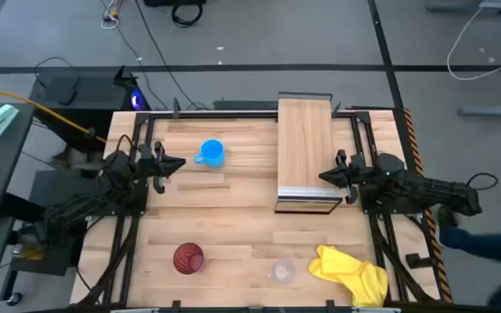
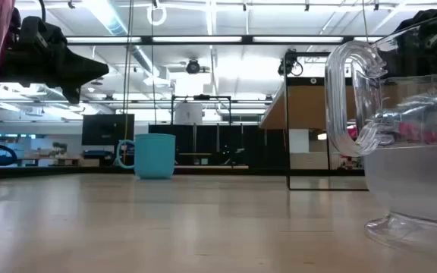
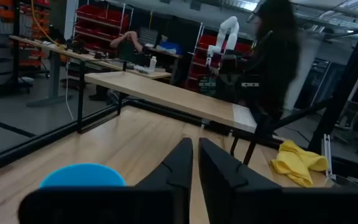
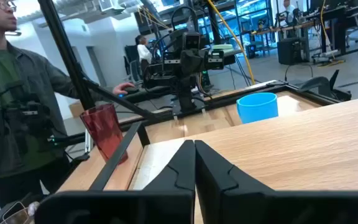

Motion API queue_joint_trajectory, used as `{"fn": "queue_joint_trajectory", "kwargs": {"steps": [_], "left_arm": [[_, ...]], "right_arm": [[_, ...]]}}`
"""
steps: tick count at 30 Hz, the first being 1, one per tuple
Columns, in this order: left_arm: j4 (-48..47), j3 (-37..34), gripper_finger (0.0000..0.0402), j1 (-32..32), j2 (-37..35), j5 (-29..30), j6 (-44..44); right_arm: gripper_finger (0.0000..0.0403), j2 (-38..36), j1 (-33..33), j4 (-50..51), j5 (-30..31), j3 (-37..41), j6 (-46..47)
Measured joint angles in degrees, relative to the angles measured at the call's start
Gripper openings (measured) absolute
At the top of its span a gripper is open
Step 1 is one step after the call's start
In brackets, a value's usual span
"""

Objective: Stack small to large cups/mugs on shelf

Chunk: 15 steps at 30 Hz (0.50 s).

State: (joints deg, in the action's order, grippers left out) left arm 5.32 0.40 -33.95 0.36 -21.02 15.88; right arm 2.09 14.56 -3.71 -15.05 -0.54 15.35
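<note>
A bright blue mug (image 1: 209, 153) stands upright on the far left part of the table; it also shows in the low view (image 2: 155, 155). A dark red tumbler (image 1: 188, 258) and a small clear cup (image 1: 282, 271) stand near the front edge. The light wood shelf (image 1: 306, 130) runs from the far edge toward the table's middle. My left gripper (image 1: 179, 163) is shut and empty, just left of the blue mug (image 3: 82, 176). My right gripper (image 1: 323, 176) is shut and empty, over the shelf's right edge near its front end (image 4: 303, 149).
A crumpled yellow cloth (image 1: 350, 271) lies at the front right, next to the clear cup. Bare tabletop lies between the mug, the shelf and the front row. A person (image 4: 5, 93) stands beyond the table's edge.
</note>
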Motion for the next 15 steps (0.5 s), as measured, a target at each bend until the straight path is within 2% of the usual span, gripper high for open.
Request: {"fn": "queue_joint_trajectory", "kwargs": {"steps": [15], "left_arm": [[-0.01,0.01,0.003,0.01,0.0,0.01,0.0]], "right_arm": [[0.0007,0.0,0.0,-0.02,0.0,0.0,0.0]]}}
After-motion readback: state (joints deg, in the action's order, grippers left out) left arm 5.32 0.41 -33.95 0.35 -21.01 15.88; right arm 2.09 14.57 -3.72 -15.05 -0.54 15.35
